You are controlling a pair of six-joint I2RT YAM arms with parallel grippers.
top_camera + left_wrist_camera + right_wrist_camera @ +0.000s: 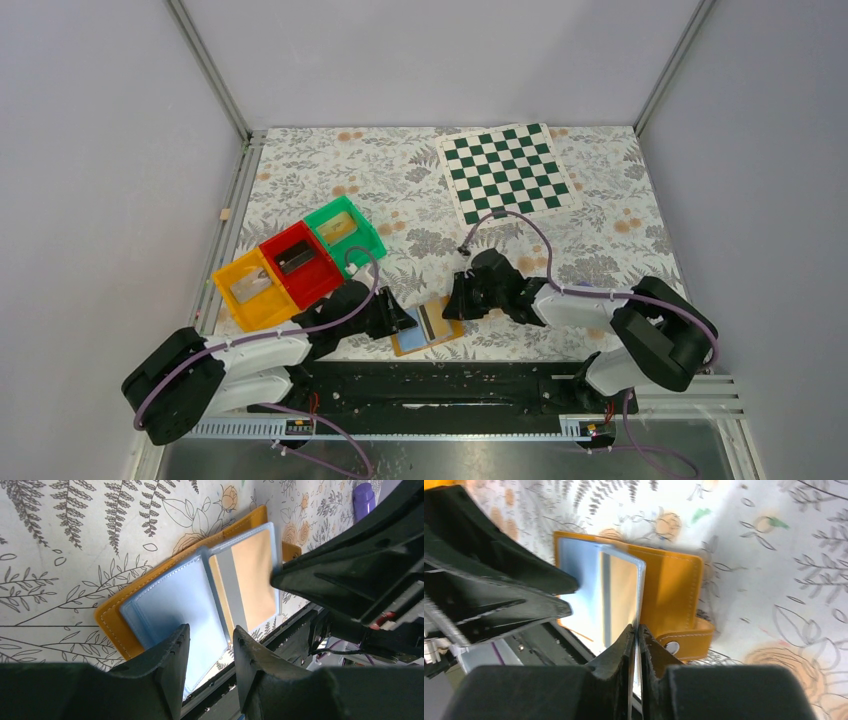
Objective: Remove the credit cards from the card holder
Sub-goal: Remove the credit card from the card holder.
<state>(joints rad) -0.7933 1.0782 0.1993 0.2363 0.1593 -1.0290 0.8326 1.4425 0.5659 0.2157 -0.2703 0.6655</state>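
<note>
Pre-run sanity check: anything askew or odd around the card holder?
Nothing is damaged or spilled. The card holder lies open and skewed right at the table's near edge. One sleeve is lifted, and the right gripper is shut on its edge. The left gripper is open over the holder.

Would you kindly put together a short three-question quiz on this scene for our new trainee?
1. True or false: the card holder lies folded shut.
2. Which gripper has its fingers apart? A: left gripper; B: right gripper.
3. What colour is the middle bin of the three?
Key: 1 false; 2 A; 3 red.
</note>
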